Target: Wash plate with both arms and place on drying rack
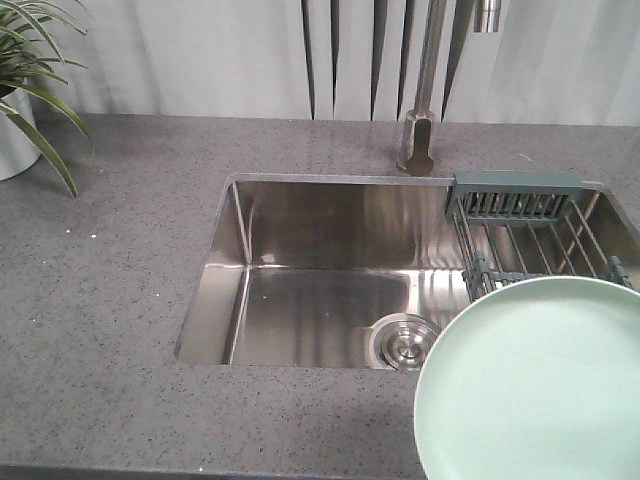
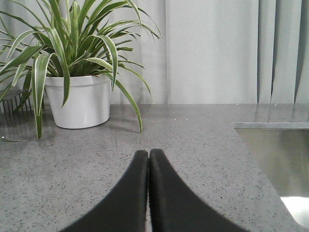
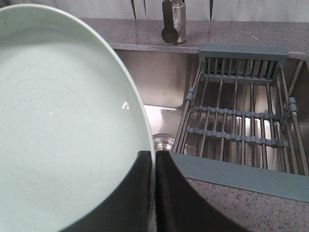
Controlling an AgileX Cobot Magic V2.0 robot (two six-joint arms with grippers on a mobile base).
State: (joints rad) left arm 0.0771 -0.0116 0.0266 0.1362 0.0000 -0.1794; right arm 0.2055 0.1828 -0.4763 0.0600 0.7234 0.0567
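grips mint-green plate (image 3: 63,121) by its rim in right gripper (image 3: 154,157), tilted above front right corner of sink (image 1: 300,300), beside drying rack (image 3: 241,125). holds left gripper (image 2: 148,153) closed, empty, over grey countertop (image 2: 203,145).

grey speckled ctrtop (image 1: 100,300) | pale curtain (image 2: 207,48) behind | potted plant (image 2: 77,92) w/ white pot | soft even light
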